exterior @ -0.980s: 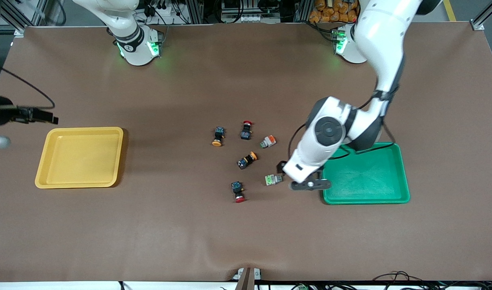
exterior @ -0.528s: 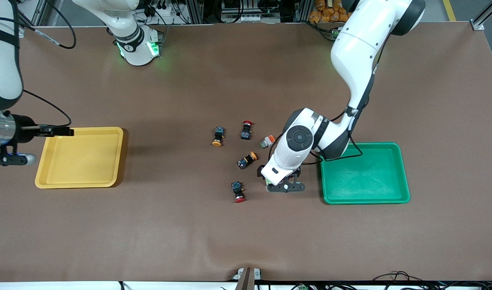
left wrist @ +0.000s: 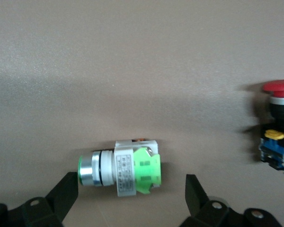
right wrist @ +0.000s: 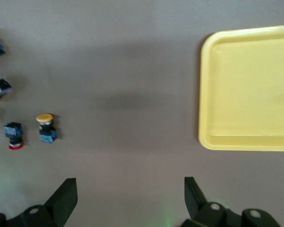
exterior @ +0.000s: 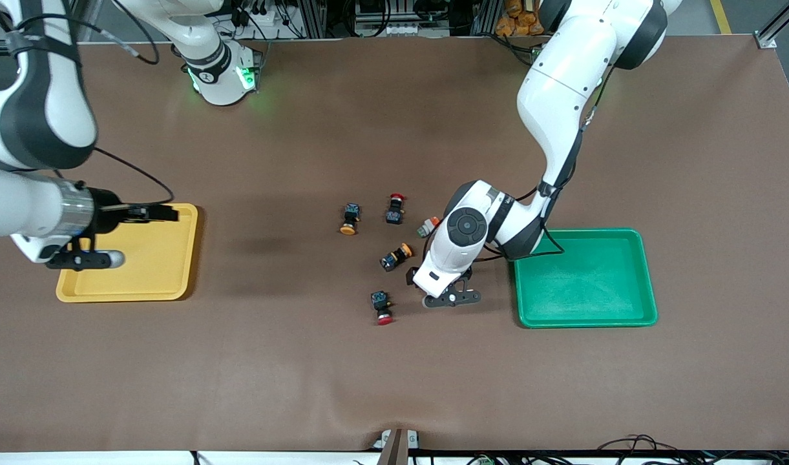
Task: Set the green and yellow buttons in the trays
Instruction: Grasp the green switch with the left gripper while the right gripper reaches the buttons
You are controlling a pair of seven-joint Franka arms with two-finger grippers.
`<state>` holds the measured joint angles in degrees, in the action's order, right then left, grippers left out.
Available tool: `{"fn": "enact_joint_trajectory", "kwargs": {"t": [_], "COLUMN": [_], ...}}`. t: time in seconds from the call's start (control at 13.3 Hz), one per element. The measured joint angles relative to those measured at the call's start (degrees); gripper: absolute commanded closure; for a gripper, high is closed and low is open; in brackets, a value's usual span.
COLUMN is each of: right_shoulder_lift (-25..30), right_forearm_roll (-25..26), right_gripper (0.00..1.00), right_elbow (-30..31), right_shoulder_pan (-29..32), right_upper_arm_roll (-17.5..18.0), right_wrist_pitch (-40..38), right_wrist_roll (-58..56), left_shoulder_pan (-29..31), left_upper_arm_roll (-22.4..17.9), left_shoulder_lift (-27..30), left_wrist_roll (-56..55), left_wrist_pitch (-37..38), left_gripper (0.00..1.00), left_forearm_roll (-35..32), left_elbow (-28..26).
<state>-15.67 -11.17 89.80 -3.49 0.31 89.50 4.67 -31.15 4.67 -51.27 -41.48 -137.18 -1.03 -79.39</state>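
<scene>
Left gripper (left wrist: 131, 201): low over the desk (exterior: 394, 361), beside the green tray's end that faces the button cluster; fingers (left wrist: 64, 196) spread wide, holding nothing, one on each side of the green-capped button.
Green-capped button (left wrist: 120, 170): lies on its side on the desk between the open fingers, touching neither; in the front view the left arm's wrist hides it completely.
Right gripper (right wrist: 130, 201): in the air over the yellow tray's edge nearest the buttons; fingers wide apart and empty. In the front view its fingertips stand out clearly against the tray.
Yellow tray (exterior: 168, 284): toward the right arm's end of the desk, partly covered by the right arm in the front view, cut off at the frame edge in the right wrist view.
Green tray (exterior: 588, 321): toward the left arm's end of the desk, nothing in it.
Orange-capped silvery button (exterior: 427, 227): on the desk, beside the left arm's wrist.
Yellow-capped black buttons: one (exterior: 349, 219) farther from the front camera, one (exterior: 395, 256) nearer, both on their sides.
Red-capped buttons: one (exterior: 395, 208) beside the farther yellow-capped one, another (exterior: 382, 306) near the left gripper, cut off at the frame edge in the left wrist view.
</scene>
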Motion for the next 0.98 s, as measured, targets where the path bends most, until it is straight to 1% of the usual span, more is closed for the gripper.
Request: {"fn": "enact_joint_trajectory", "kwargs": {"t": [0.23, 0.38, 0.53, 0.6, 0.68, 0.9, 0.98], "right_shoulder_lift": [-1.4, -4.7, -7.7, -8.7, -9.8, -13.3, -14.1], "right_forearm_roll": [-0.6, -1.6, -1.6, -1.6, -1.7, -1.8, -1.8], "right_gripper": [0.00, 0.00, 0.00, 0.00, 0.00, 0.00, 0.00], "right_elbow": [0.1, 0.2, 0.1, 0.1, 0.1, 0.1, 0.1], "right_shoulder_pan": [-3.0, -5.3, -8.5, -10.1, -11.6, -16.3, -17.9], "right_upper_arm_roll": [0.1, 0.1, 0.1, 0.1, 0.1, 0.1, 0.1], "right_wrist_pitch": [3.8, 7.4, 9.7, 10.7, 11.5, 14.3, 15.0], "right_wrist_roll": [1.7, 2.5, 6.8, 9.0, 10.6, 17.4, 21.4], "left_shoulder_pan": [0.0, 0.1, 0.1, 0.1, 0.1, 0.1, 0.1], "left_upper_arm_roll": [-0.4, -0.6, -0.6, -0.6, -0.6, -0.7, -0.9], "left_shoulder_lift": [-0.3, -0.3, -0.4, -0.4, -0.4, -0.4, -0.4], "left_wrist_roll": [0.0, 0.0, 0.0, 0.0, 0.0, 0.0, 0.0], "left_wrist_pitch": [-0.1, -0.1, -0.1, -0.1, -0.1, -0.2, -0.3], "left_gripper": [0.00, 0.00, 0.00, 0.02, 0.19, 0.76, 1.00], "left_forearm_roll": [0.0, 0.0, 0.0, 0.0, 0.0, 0.0, 0.0], "left_elbow": [0.0, 0.0, 0.0, 0.0, 0.0, 0.2, 0.5]}}
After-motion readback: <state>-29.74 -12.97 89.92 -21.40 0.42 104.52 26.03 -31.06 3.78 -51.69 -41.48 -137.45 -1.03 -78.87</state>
